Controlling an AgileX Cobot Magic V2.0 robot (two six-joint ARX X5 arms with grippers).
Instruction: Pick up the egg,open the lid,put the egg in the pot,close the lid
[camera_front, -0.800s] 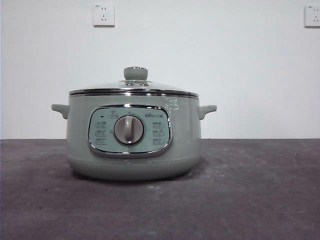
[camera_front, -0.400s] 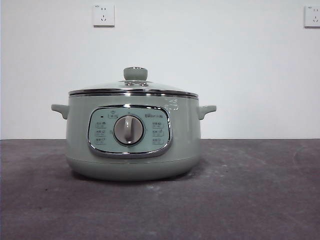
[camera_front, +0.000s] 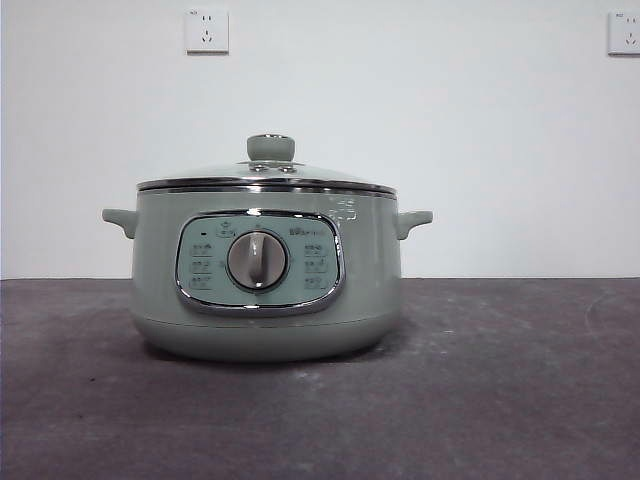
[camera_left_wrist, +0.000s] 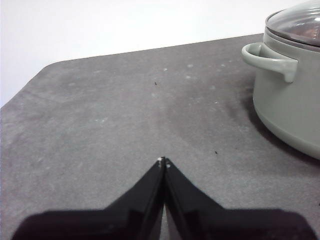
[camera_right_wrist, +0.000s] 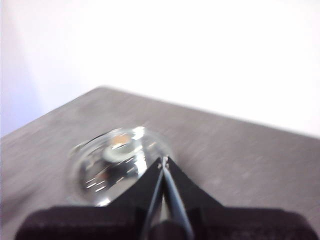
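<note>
Nothing on your table had shifted since a second earlier: the round sage-green pot sat mid-table on the rough grey table, its domed glass lid seated. Your left gripper, pinched closed, hung beside its handle; your right gripper, closed and empty, hovered over the blurred lid.

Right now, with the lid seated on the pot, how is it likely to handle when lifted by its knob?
The lid is glass with a steel rim, so probably fairly heavy and breakable if dropped. Its knob is small, round and smooth; a claw could slip, letting the dome tilt.
</note>
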